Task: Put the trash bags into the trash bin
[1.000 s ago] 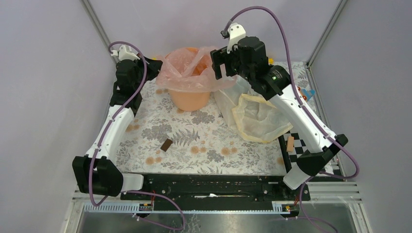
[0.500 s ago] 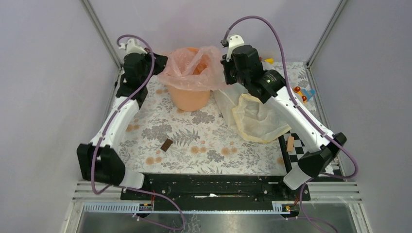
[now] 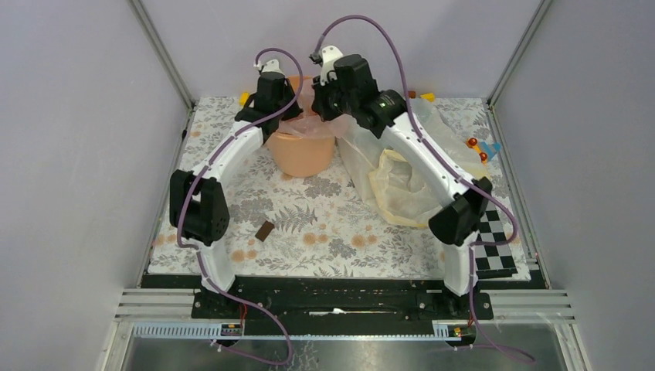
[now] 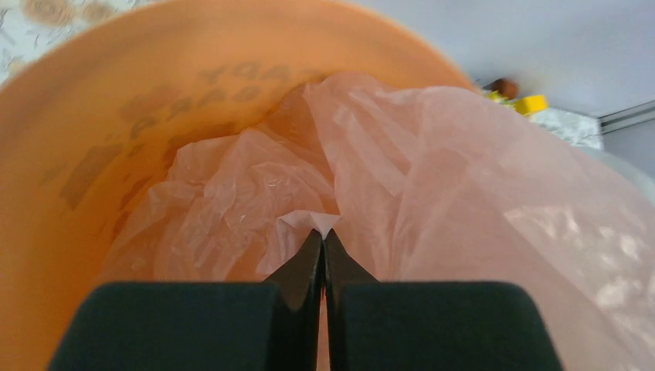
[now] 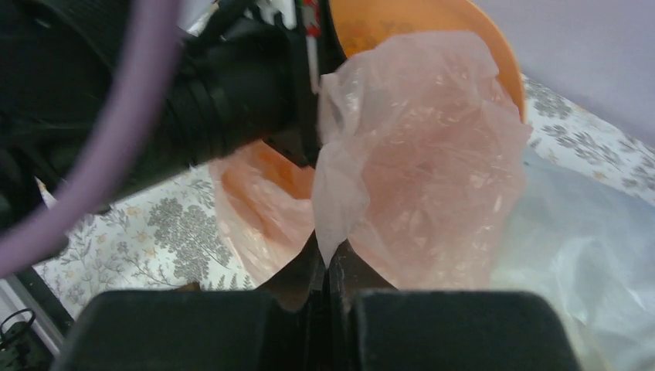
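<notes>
The trash bin [image 3: 303, 157], a peach-orange bucket, stands at the back middle of the flowered mat. The pink trash bag [image 3: 312, 124] is bunched over its mouth, partly inside and partly hanging over the rim. My left gripper [image 4: 323, 232] is over the bin's [image 4: 93, 116] opening, shut on a fold of the bag [image 4: 432, 178]. My right gripper [image 5: 328, 251] is shut on another edge of the bag [image 5: 425, 154], just beside the bin's rim [image 5: 409, 19]. In the top view both wrists meet above the bucket, left gripper [image 3: 279, 112] and right gripper [image 3: 328, 99].
A clear whitish bag [image 3: 363, 151] and a pale yellow bag [image 3: 405, 189] lie to the right of the bin under my right arm. A small brown block [image 3: 265, 230] lies on the mat. Small toys [image 3: 479, 147] sit at the back right, a checkered board [image 3: 494, 239] at the right edge.
Both arms swung inward over the bin, drawing the pink bag together above it. My right gripper went from open to shut on the bag's edge.
</notes>
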Robot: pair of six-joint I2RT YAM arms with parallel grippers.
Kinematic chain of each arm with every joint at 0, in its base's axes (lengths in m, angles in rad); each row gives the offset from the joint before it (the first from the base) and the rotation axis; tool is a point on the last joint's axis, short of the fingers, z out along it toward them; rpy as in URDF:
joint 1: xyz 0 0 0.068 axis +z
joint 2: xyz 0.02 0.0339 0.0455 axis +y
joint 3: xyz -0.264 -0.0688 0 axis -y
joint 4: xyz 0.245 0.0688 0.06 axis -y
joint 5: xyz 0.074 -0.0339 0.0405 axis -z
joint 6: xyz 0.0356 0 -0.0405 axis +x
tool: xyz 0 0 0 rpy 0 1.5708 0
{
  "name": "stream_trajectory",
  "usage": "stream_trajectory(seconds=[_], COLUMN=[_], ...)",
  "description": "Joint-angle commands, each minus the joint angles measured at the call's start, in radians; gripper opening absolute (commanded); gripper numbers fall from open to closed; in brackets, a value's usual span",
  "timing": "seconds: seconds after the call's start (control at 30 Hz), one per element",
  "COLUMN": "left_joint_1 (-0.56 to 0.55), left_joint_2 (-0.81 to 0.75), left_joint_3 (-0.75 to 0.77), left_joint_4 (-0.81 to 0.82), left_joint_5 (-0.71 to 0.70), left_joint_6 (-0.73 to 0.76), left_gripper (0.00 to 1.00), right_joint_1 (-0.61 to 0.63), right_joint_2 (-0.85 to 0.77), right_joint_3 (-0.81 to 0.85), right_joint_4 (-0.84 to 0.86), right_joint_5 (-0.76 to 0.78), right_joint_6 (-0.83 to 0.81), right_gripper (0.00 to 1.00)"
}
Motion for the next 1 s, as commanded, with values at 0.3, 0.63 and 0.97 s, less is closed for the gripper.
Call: stream_trajectory(seconds=[0.3,0.63,0.97], left_joint_1=[0.054,0.131,0.235], left_joint_2=[-0.284,-0.672,-0.743], left_joint_3=[-0.059,-0.377,-0.649], left_joint_4=[-0.047,0.093,0.206], left_joint_5=[-0.132,-0.287,-0.296], left_joint_6=[0.025,-0.046,-0.206], left_gripper=[0.00,0.00,0.00], right_joint_1=[-0.036,-0.139,-0.205], right_joint_2=[0.210,0.034,0.024], right_joint_3=[0.247,0.128,0.058], right_joint_4=[-0.040,-0.069,-0.095], right_joint_5=[0.108,0.128,0.088], right_joint_6=[0.069,0.046,0.031], right_gripper=[0.00,0.00,0.49])
